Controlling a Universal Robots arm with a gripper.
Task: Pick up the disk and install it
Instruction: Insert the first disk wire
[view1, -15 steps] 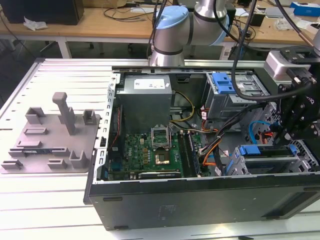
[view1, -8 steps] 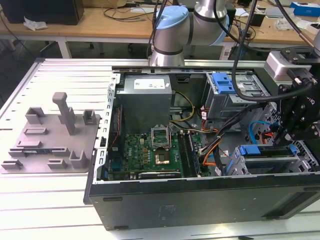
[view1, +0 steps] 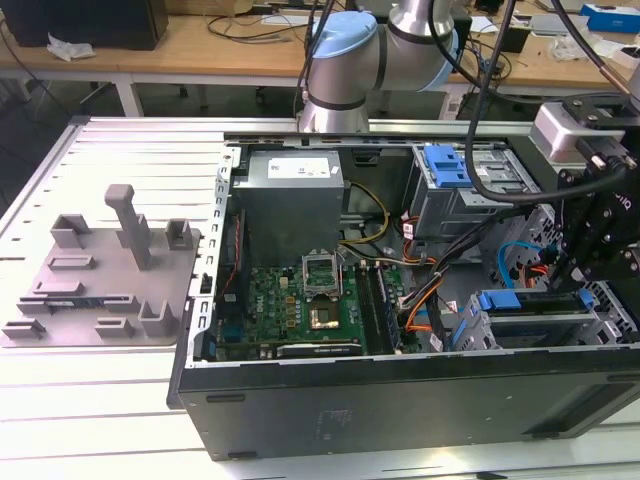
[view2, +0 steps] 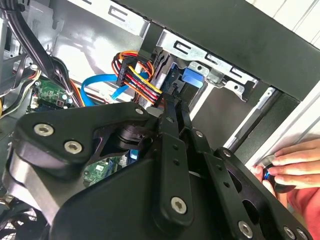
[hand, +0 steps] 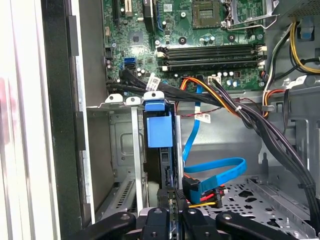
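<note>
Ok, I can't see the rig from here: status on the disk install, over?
Gripper shut on the disk. Disk on edge in the drive cage slot. Blue cable close beside; a hand at the case edge.

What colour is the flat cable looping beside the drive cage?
Blue. The cable shows best in the first wrist view.

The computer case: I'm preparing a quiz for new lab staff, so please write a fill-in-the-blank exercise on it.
The gripper is close to the disk, whose plastic bracket is ___. The motherboard inside the case is ___. The grey fixture plate lies on the exterior view's ___ of the case.
Missing words: blue; green; left.
</note>
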